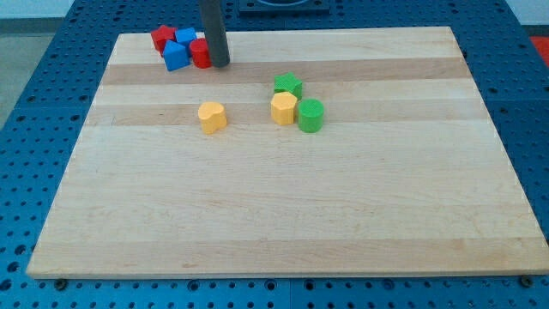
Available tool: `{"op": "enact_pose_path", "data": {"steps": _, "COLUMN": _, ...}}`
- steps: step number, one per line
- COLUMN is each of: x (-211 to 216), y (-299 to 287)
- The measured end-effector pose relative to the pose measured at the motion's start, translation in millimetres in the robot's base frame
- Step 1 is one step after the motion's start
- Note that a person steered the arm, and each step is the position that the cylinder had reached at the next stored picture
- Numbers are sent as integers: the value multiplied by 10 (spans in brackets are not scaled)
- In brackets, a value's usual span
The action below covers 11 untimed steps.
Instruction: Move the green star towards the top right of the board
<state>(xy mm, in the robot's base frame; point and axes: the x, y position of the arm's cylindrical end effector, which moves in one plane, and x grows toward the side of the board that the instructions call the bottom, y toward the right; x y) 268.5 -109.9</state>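
Note:
The green star (pixel 288 84) sits on the wooden board (pixel 283 197), a little above the board's middle. It touches a yellow block (pixel 284 109) just below it, and a green round block (pixel 310 115) stands to that one's right. My tip (pixel 220 63) is at the view's top left, well to the left of the green star and right beside a red round block (pixel 200 54).
A cluster at the top left holds two red blocks (pixel 162 38), a blue block (pixel 185 38) and another blue block (pixel 175 57). A yellow heart-like block (pixel 212 116) stands alone left of the middle group.

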Motion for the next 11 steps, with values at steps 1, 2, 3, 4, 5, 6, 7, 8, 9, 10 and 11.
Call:
{"op": "enact_pose_path", "data": {"steps": 1, "x": 40, "y": 8}}
{"op": "enact_pose_path", "data": {"steps": 2, "x": 469, "y": 68}}
{"op": "enact_pose_path", "data": {"steps": 3, "x": 850, "y": 206}}
{"op": "enact_pose_path", "data": {"steps": 4, "x": 877, "y": 549}}
{"op": "enact_pose_path", "data": {"steps": 5, "x": 857, "y": 905}}
{"op": "enact_pose_path", "data": {"steps": 6, "x": 750, "y": 1231}}
{"op": "enact_pose_path", "data": {"steps": 7, "x": 611, "y": 1539}}
{"op": "enact_pose_path", "data": {"steps": 8, "x": 610, "y": 1994}}
{"op": "enact_pose_path", "data": {"steps": 9, "x": 759, "y": 2377}}
{"op": "enact_pose_path", "data": {"steps": 10, "x": 832, "y": 2708}}
{"op": "enact_pose_path", "data": {"steps": 11, "x": 832, "y": 2944}}
